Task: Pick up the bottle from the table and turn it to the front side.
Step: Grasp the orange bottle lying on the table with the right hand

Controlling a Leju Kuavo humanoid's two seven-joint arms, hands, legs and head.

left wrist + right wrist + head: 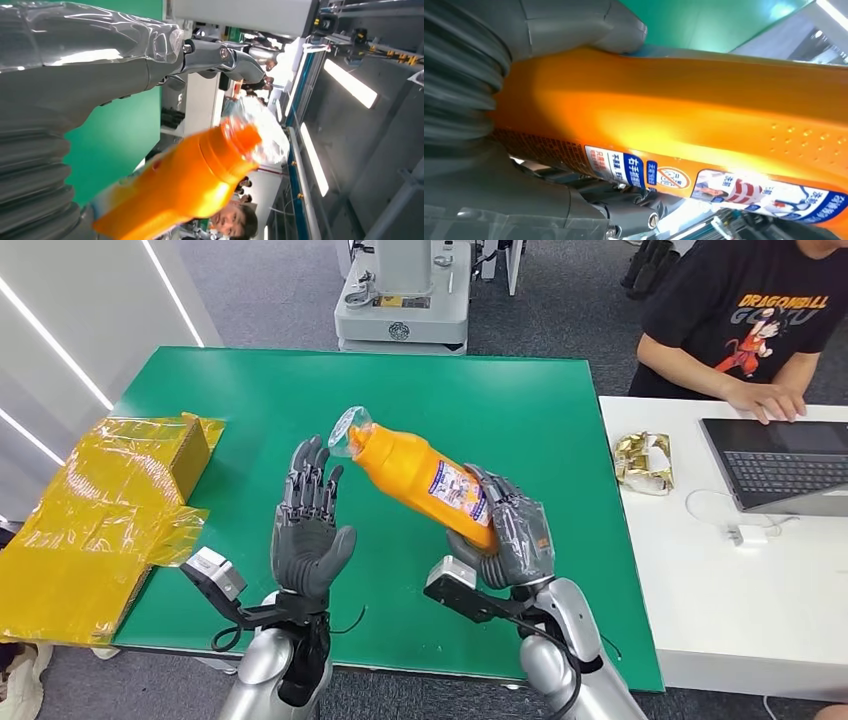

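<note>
Above green table, right hand grips orange bottle around lower body, lifted clear of tabletop, tilted, clear cap end pointing up and toward left hand. Printed label faces up, just above right fingers. Left hand upright just beside bottle, palm toward it, fingers spread, holding nothing, fingertips near cap. Yellow film-wrapped box at table's left edge. Person typing on laptop at adjoining white table.
</note>
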